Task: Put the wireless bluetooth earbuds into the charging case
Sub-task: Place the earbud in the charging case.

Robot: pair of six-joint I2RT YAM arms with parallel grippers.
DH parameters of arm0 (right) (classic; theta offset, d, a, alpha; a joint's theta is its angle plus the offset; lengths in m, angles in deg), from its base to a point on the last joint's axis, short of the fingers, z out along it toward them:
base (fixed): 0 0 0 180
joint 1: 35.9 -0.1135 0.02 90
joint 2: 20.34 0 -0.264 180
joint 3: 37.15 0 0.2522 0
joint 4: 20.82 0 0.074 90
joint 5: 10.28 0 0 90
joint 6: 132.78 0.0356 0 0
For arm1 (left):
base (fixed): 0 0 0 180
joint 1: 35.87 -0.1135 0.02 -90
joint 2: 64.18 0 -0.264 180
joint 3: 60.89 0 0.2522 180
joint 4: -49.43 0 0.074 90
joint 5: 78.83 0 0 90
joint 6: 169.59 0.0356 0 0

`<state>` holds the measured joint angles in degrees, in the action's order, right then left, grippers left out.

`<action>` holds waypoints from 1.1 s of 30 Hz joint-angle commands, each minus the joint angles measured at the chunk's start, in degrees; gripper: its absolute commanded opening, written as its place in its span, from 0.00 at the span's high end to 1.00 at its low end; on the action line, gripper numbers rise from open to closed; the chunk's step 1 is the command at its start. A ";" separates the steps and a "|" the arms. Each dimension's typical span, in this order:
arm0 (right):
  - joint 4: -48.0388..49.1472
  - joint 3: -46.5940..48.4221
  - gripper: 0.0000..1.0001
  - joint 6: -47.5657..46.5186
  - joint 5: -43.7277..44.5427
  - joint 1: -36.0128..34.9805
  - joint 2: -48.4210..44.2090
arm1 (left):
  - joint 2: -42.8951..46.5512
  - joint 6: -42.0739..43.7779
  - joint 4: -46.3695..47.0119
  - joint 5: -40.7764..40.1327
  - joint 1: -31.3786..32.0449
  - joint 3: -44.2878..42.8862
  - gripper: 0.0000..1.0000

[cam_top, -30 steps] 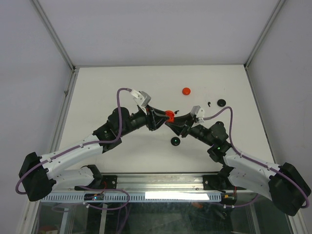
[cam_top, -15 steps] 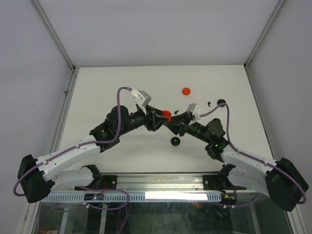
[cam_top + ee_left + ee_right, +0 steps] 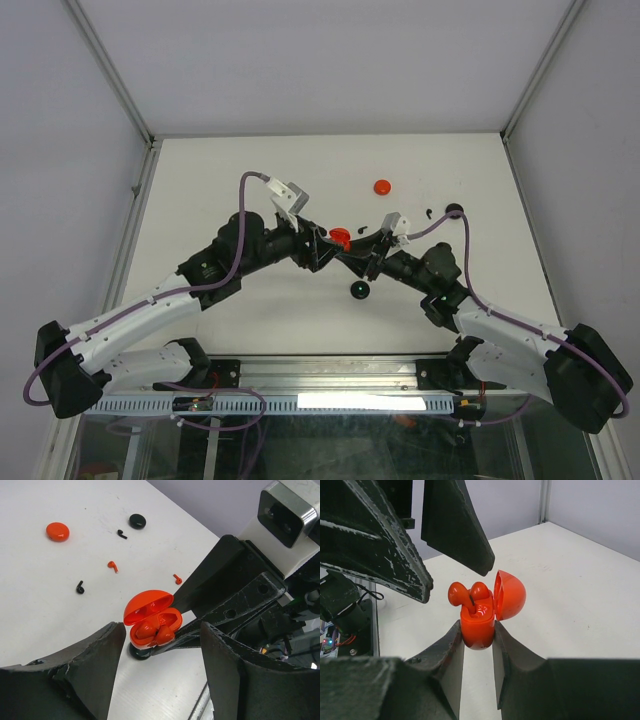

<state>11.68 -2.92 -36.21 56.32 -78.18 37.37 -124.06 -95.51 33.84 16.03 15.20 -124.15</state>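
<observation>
Right gripper (image 3: 476,631) clamped on red case (image 3: 479,622), lid open, two red earbuds (image 3: 465,594) seated inside. Left gripper (image 3: 161,632) spread wide, close by the case, not touching. On the table (image 3: 40,615) beyond: loose red buds (image 3: 113,566), black buds (image 3: 80,587), red disc (image 3: 57,531), black disc (image 3: 137,521). We note the left arm (image 3: 160,305) has drawn back from the case since a second ago.

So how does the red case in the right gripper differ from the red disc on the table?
The held red case has its lid swung open, with two red earbuds showing inside; the red disc shows no opening. The case is pinched by the right gripper; the disc lies free on the table. Both are the same glossy red.
</observation>
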 commanded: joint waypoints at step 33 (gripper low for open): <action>3.22 1.75 1.00 0.63 0.07 -0.37 -1.50 | -0.81 -5.04 -4.57 8.24 0.35 -5.66 0.47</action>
<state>11.75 -2.92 -36.21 56.35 -78.23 37.02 -124.61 -99.79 27.96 22.28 15.20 -127.03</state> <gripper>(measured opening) 0.280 0.526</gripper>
